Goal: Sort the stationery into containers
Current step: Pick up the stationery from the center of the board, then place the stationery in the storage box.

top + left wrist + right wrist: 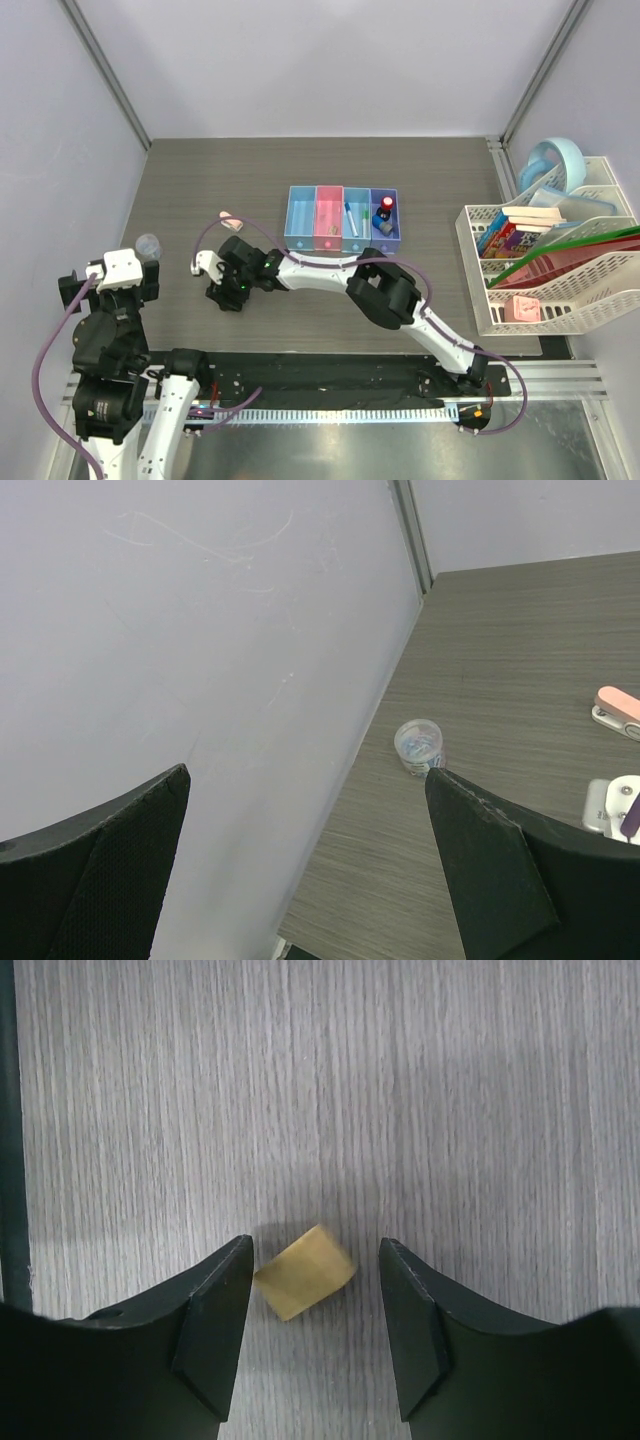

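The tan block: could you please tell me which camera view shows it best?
The right wrist view: the tan block lies unobstructed between the right gripper's open fingers. From the top external view the gripper hides it; the left wrist view misses it.

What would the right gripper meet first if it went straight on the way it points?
Most likely the tan block, which lies on the table directly between the open jaws of the right gripper. Depth is unclear, so the jaw tips may reach the tabletop at about the same point.

I see matt grey wood-grain table (450,1080), tan block (305,1272) dull and smooth, my right fingers (215,1330) matt black plastic, bins (300,215) translucent plastic
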Motion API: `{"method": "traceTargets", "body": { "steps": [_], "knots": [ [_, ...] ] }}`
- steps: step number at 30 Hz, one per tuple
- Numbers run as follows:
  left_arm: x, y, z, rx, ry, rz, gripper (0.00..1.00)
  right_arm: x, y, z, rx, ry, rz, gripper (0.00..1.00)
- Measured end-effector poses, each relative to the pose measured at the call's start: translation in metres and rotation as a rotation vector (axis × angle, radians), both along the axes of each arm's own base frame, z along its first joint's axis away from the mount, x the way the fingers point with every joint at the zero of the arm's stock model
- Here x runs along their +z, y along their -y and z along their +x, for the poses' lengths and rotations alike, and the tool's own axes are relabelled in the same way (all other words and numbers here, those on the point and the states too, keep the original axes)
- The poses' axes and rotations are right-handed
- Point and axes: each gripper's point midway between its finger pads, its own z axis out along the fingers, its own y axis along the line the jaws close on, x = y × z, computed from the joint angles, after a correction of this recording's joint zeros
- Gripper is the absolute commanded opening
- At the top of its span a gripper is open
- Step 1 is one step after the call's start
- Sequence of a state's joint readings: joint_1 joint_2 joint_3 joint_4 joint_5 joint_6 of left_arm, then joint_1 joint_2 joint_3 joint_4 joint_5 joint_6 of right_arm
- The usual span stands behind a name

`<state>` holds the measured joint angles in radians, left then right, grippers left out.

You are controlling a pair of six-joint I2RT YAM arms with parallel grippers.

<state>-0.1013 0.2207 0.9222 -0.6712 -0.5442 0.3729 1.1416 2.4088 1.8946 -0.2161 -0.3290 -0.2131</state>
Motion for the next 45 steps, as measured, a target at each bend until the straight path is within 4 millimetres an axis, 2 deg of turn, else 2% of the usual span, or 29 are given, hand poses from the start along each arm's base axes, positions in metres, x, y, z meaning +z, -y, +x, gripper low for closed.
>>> {"method": "traceTargets", "body": {
  "steps": [3,4,6,7,11,13,18,22,24,27,32,35,38,42,45],
  "knots": [
    [0.001,0.001,0.0,-0.007,0.002,0.0,1.0,-0.001,0.003,-0.003,-0.002,0.015,-0.009,0.49],
    [0.001,0.001,0.0,-0.008,0.002,0.0,1.0,-0.001,0.004,-0.004,-0.003,0.021,-0.012,0.38],
    [0.001,0.002,0.001,-0.013,0.002,0.0,1.0,-0.002,0.005,-0.004,-0.01,0.032,-0.02,0.28],
    [0.001,0.002,0.001,-0.014,0.002,0.0,1.0,-0.002,0.005,-0.003,-0.009,0.037,-0.021,0.2],
    [0.001,0.003,0.002,-0.022,0.004,-0.002,1.0,0.001,0.006,-0.001,-0.019,0.045,-0.022,0.11],
    [0.001,0.004,0.002,-0.026,0.004,-0.002,1.0,0.002,0.007,-0.001,-0.021,0.051,-0.024,0.08],
    [-0.001,0.005,0.007,-0.031,0.009,-0.002,1.0,0.003,0.01,0.003,-0.04,0.094,-0.039,0.09],
    [-0.016,0.006,0.016,-0.026,-0.026,0.001,1.0,0.007,0.031,0.011,-0.072,0.124,-0.104,0.11],
    [-0.024,0.005,0.022,-0.019,-0.052,0.003,1.0,0.01,0.045,0.022,-0.1,0.136,-0.136,0.12],
    [-0.036,0.004,0.037,-0.001,-0.106,0.008,1.0,0.031,0.071,0.053,-0.171,0.16,-0.156,0.12],
    [-0.053,0.004,0.06,0.022,-0.187,0.002,1.0,0.09,0.116,0.118,-0.326,0.225,-0.111,0.12],
    [-0.059,0.005,0.07,0.022,-0.215,-0.002,1.0,0.13,0.147,0.153,-0.422,0.27,-0.068,0.12],
    [-0.066,0.007,0.081,0.018,-0.253,-0.003,1.0,0.161,0.182,0.183,-0.515,0.301,-0.035,0.12],
    [-0.087,0.011,0.099,0.011,-0.35,-0.009,1.0,0.174,0.225,0.212,-0.622,0.323,-0.041,0.12],
    [-0.104,0.013,0.111,0.015,-0.425,-0.008,1.0,0.163,0.257,0.228,-0.686,0.314,-0.08,0.12]
  ]
}}
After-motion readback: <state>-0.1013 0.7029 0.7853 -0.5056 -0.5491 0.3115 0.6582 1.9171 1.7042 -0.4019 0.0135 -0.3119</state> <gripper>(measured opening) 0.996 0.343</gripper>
